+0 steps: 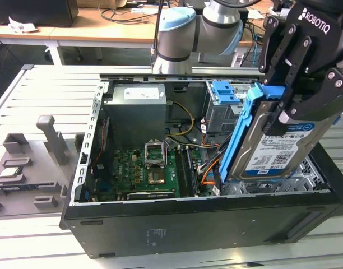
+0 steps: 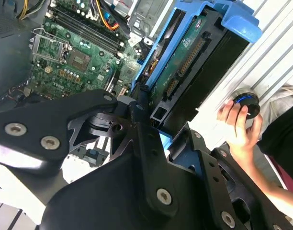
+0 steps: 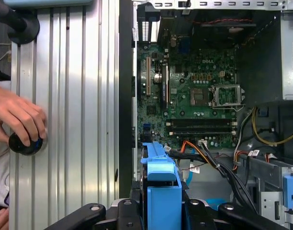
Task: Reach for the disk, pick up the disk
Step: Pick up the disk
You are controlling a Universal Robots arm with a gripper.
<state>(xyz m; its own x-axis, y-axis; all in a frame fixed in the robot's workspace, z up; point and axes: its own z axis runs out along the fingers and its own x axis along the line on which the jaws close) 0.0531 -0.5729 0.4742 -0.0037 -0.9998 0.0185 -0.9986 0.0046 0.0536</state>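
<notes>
on the exterior view's left, a grey tray (image 1: 26,168) sits on the slatted bench (image 1: 54,84); the open computer case (image 1: 177,224) holds a green circuit board (image 1: 143,174), cables and a blue bracket (image 1: 225,92). at right, the end effector (image 1: 292,109) clamps the disk (image 1: 278,151), lifted tilted above the case — likely heavy, rigid, knock-sensitive, best held by its blue frame.

Slatted metal table (image 1: 37,84) carries open computer case (image 1: 205,224), grey fixture (image 1: 31,162).
</notes>
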